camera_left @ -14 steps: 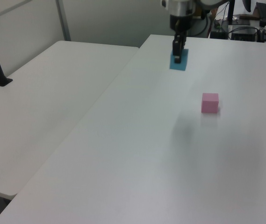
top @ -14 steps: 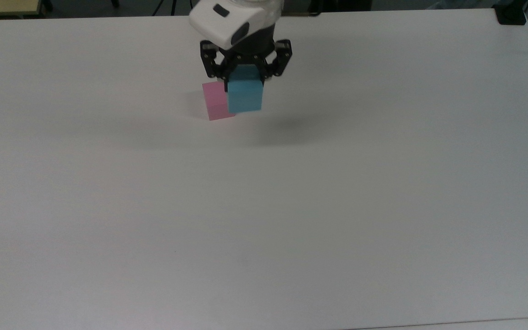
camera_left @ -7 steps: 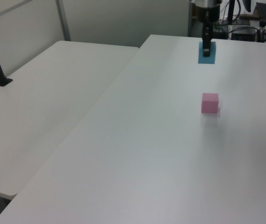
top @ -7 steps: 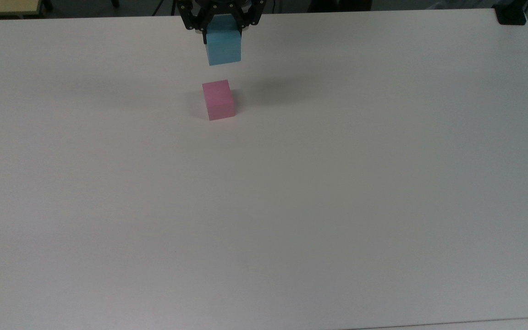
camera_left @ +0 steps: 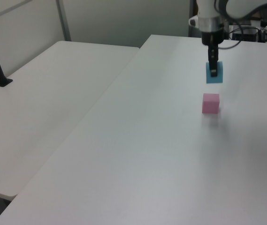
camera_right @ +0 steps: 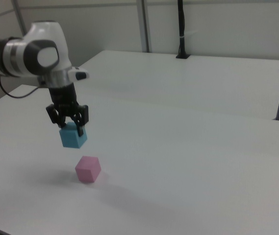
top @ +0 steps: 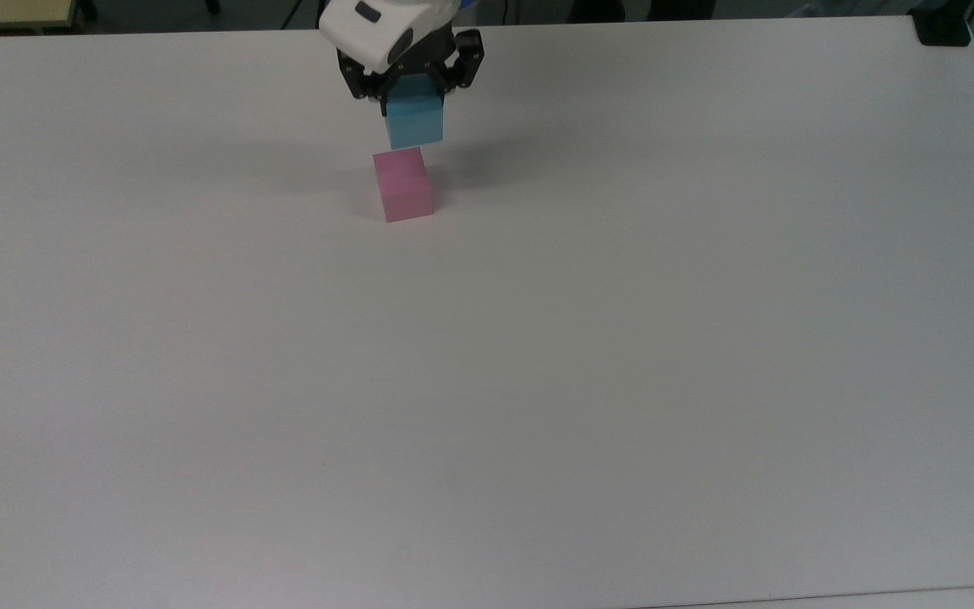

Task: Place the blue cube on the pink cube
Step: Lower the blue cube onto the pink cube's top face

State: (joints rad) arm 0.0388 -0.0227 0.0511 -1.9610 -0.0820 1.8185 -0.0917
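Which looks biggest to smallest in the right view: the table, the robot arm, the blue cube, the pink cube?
1. Table, by far the largest.
2. Robot arm.
3. Blue cube and pink cube look about alike; the blue one hangs in the gripper above the table, so I won't rank them.

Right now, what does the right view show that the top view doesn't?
Right view alone: clear air between the blue cube and the pink cube, plus the second table behind with its black pole. Top view alone: the table's far right corner with a black clamp. Both: the gripper shut on the blue cube, the pink cube resting on the white table.
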